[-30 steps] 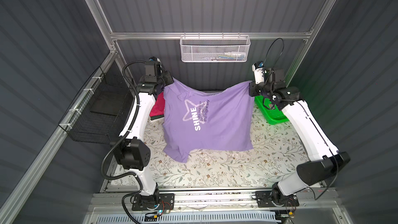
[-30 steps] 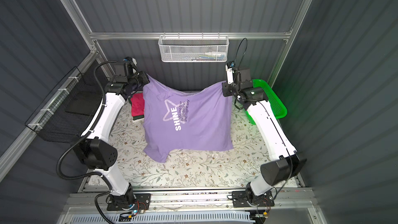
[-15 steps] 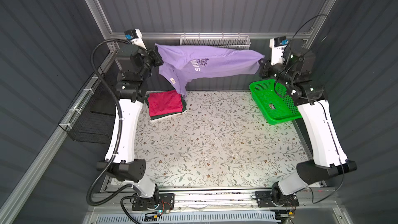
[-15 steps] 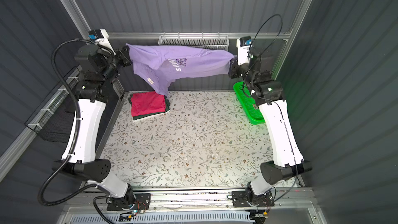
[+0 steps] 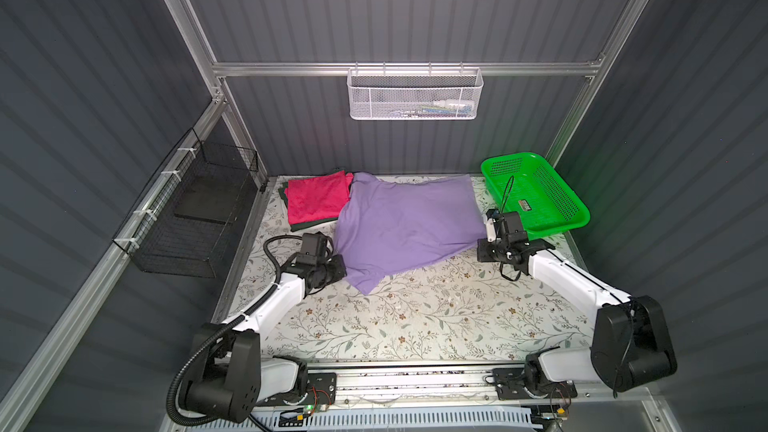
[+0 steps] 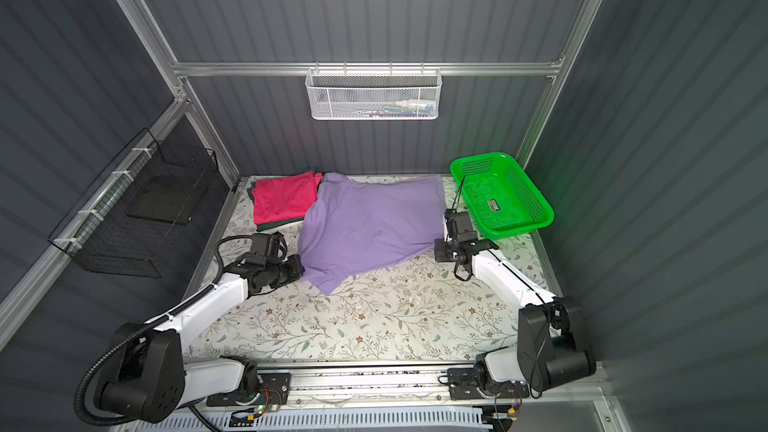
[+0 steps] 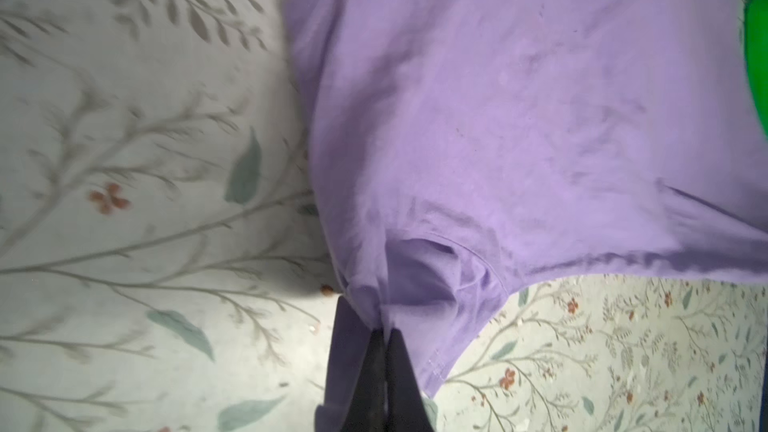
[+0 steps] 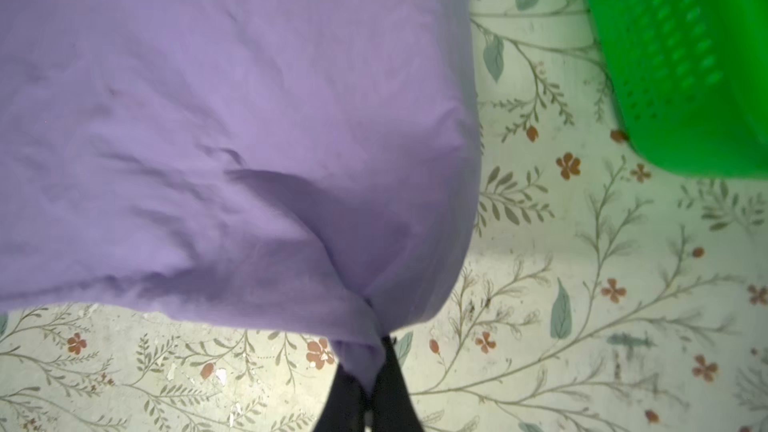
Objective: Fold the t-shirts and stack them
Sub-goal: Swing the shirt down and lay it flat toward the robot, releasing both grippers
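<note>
Lavender t-shirt (image 5: 407,226) spread on the worktop (image 5: 415,317), lettering not visible, both jaws clamped on it.
Left jaws grip the near left corner by a sleeve. Right jaws grip the near right corner, close to the green basket (image 5: 577,209). The shirt's far left corner meets the folded pink t-shirt (image 5: 316,201), which lies on the dark green t-shirt (image 5: 309,226) at back left.
</note>
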Motion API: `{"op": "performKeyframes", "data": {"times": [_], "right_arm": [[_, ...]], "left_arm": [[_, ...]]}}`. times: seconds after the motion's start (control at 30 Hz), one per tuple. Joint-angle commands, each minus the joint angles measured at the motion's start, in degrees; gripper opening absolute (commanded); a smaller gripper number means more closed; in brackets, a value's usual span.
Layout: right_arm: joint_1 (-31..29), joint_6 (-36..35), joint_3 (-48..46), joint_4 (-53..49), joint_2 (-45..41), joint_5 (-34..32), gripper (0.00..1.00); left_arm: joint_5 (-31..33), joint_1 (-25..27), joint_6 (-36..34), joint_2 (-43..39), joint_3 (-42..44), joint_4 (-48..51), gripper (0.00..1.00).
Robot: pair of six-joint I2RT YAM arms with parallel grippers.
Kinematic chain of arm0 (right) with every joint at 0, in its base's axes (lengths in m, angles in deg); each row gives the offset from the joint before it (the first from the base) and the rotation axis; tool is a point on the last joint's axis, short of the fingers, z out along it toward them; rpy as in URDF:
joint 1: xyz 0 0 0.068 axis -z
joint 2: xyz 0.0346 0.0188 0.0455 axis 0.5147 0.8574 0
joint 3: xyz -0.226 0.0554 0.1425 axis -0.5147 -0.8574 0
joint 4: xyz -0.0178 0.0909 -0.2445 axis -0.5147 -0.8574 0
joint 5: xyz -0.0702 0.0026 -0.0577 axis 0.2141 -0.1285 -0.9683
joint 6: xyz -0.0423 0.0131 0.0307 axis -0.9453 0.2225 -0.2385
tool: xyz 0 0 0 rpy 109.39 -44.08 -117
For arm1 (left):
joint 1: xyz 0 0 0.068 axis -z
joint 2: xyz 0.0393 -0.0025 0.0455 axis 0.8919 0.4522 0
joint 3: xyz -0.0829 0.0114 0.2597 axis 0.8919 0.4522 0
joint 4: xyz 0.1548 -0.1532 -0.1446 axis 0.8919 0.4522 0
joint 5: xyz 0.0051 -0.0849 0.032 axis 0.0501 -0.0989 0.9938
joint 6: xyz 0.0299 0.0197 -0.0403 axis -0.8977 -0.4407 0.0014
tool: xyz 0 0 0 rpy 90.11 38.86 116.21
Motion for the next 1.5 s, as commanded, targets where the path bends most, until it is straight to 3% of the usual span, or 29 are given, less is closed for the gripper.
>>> {"op": "performKeyframes", "data": {"times": [0.0, 0.23, 0.67, 0.9, 1.07, 1.17, 1.23, 1.4, 1.47], "right_arm": [[0.09, 6.30, -0.78, 1.16, 0.29, -3.61, 0.00], [-0.17, 12.02, -4.78, -3.44, -5.45, -4.54, 0.00], [-2.50, 20.52, -9.79, -19.80, -18.14, -5.47, 0.00], [-6.27, 24.13, -9.85, -27.46, -24.76, -8.76, 0.00], [-8.92, 28.63, -9.00, -30.76, -24.88, -11.00, 0.18], [-10.41, 30.55, -9.12, -31.85, -25.87, -12.48, 0.19], [-11.81, 31.60, -8.50, -33.38, -27.34, -13.62, 0.19], [-13.06, 29.57, -4.63, -34.72, -30.48, -17.05, 0.40], [-13.09, 27.38, -1.89, -34.20, -28.58, -18.20, 0.44]], "left_arm": [[-0.62, 2.44, 5.06, -1.95, 4.46, -1.73, 0.00], [5.18, 2.50, 8.33, -10.80, 8.01, 7.05, 0.00], [8.95, 2.58, 18.83, -27.88, 6.64, 29.13, 0.00], [10.50, 2.72, 22.56, -33.12, 4.91, 33.59, 0.00], [9.37, 2.72, 24.75, -36.65, 5.91, 36.32, 0.00], [8.86, 2.72, 24.92, -37.28, 7.63, 36.20, 0.01], [7.51, 2.71, 24.53, -37.03, 8.58, 35.65, 0.05], [11.18, 2.72, 24.16, -39.09, 8.39, 34.77, 0.25], [11.81, 2.72, 23.62, -37.86, 8.06, 32.78, 0.28]]}}
